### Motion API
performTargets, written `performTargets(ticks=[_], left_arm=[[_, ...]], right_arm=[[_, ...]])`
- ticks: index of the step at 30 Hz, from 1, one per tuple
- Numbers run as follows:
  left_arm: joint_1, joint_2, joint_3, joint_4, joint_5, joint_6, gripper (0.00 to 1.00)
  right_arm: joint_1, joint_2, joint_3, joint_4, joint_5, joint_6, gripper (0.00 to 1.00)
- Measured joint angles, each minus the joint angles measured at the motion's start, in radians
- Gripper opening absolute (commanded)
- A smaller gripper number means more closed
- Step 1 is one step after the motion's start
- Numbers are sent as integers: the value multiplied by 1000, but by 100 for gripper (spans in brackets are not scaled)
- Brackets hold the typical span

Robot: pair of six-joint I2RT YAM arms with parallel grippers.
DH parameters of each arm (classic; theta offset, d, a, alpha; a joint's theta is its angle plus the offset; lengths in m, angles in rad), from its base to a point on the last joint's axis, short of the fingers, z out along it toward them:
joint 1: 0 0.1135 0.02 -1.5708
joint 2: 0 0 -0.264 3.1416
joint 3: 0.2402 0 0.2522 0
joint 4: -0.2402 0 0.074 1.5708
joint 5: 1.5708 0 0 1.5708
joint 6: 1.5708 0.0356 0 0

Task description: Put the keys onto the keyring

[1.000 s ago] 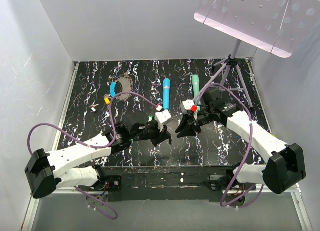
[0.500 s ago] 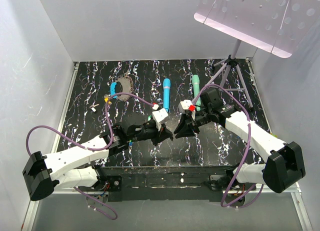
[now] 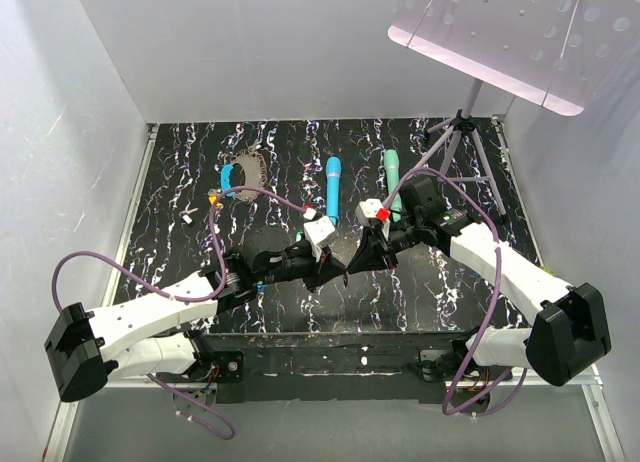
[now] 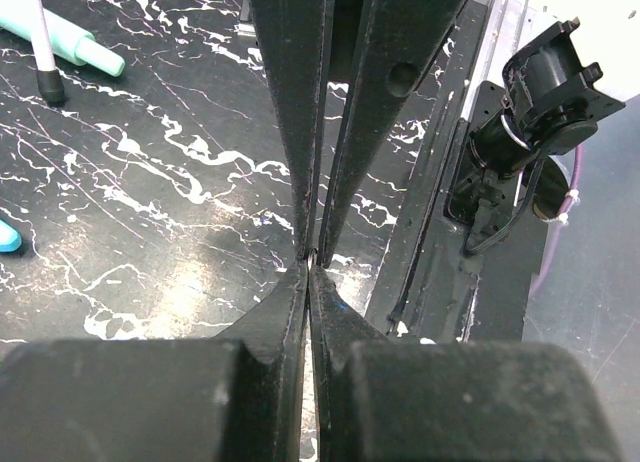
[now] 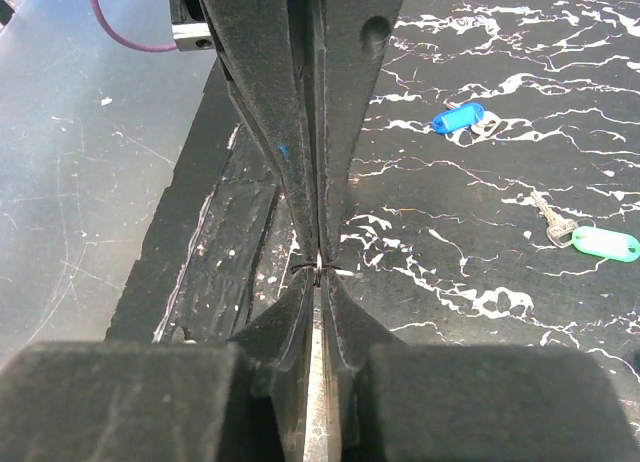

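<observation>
The left gripper point(image 3: 338, 274) is pressed together. The right gripper point(image 3: 354, 266) shows only a slit, and I cannot tell whether it is closed. They meet tip to tip above the worktop point(image 3: 280, 142) near its front edge, with a metal sliver point(image 5: 320, 270) between them. I cannot tell which one pinches it. A tug from either could drop it over that edge, or jam the tips. A grey mesh with a blue loop lies well apart at the back left. The blue key point(image 5: 458, 117) and green key point(image 5: 605, 244) lie flat on the worktop. The left side looks open, while the blue wand point(image 3: 332, 187) lies at the back middle and the teal wand point(image 3: 392, 172) and tripod point(image 3: 455, 132) crowd the back right.
</observation>
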Motion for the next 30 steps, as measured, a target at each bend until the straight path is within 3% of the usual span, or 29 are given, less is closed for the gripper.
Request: performTargets(ticks=[2,8,14,17,20,25,30], left_arm=[[0,-1,0,2,0,-3,0],[-1,-7,-12,17,-5,-13,2],[-2,-46,-50,39,-45,-38,49],[-1,-113,-92,47,-81,-49,69],[-1,-189,-118,50,-117,-54,95],[-1,-327,-156,53,-159,-47,98],[-1,-354,-159,29,-106,36,98]], right_arm=[[0,0,0,5,0,6,1],[0,0,0,8,3,16,1],[2,0,0,-23,12,2,1],[3,-1,0,-55,21,-15,1],[4,-1,0,-92,30,-33,1],[5,2,43,-227,75,-115,1],[6,35,222,-487,192,-307,1]])
